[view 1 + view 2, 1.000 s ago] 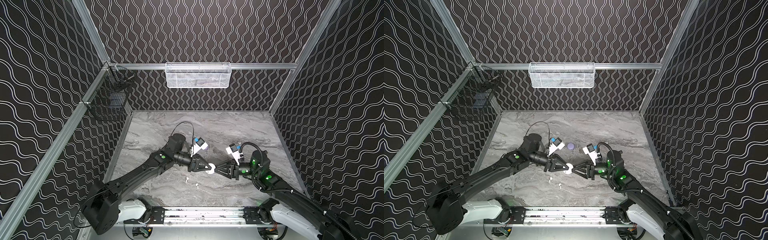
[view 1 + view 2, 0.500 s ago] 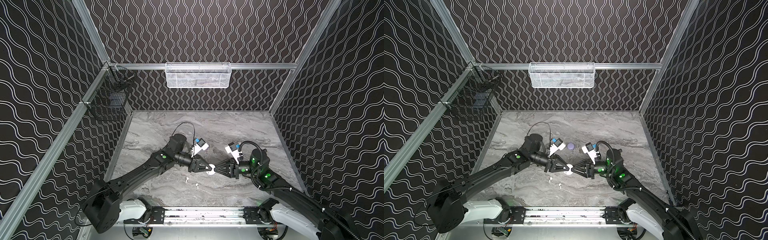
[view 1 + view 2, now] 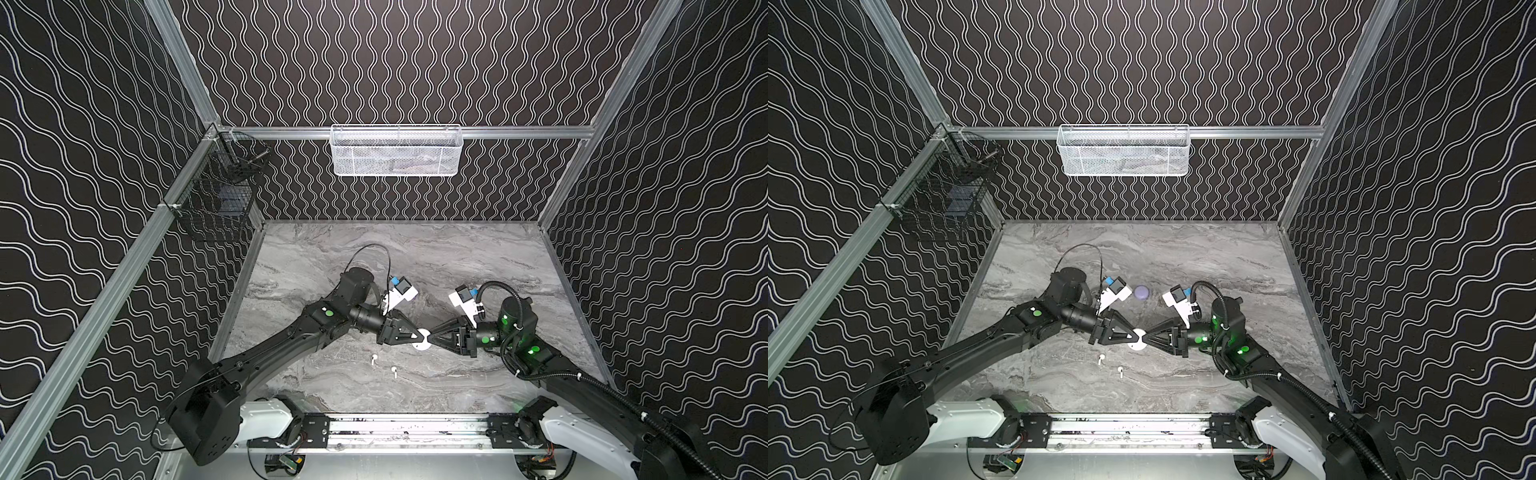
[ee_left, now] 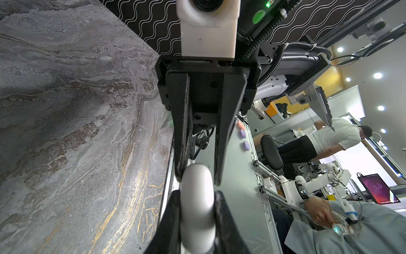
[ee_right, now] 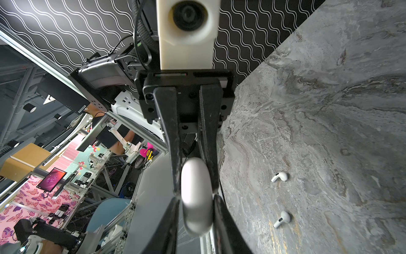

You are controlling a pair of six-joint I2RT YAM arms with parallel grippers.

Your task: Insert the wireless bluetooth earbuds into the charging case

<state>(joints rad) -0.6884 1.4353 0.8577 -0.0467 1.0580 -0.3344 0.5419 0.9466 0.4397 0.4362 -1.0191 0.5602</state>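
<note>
Grey marbled tabletop floors a booth walled in black panels with white wavy lines, and we count two containers hung on its frame. A white mesh basket on the back rail has something pale and blurred lying in it that we cannot name. A black wire basket at the left corner holds a dark block (too dim to identify). Over the middle of the table the white charging case is held between the two arms. Its round broad face is turned up in both top views, and the wrist views show it edge-on as a smooth oval that looks closed, so we cannot see what is inside. The left gripper clamps it from one side, fingers pressed on its two broad faces. The right gripper meets it from the opposite side, fingers laid against the same faces. In a top view a lavender case, round and shut, sits on the table farther back, between the two wrist cameras. The white earbuds lie on the table just in front of the grippers, near each other but apart. Both have their long axis running roughly front to back, with bulbous heads toward the back wall and stems pointing at the front rail.
</note>
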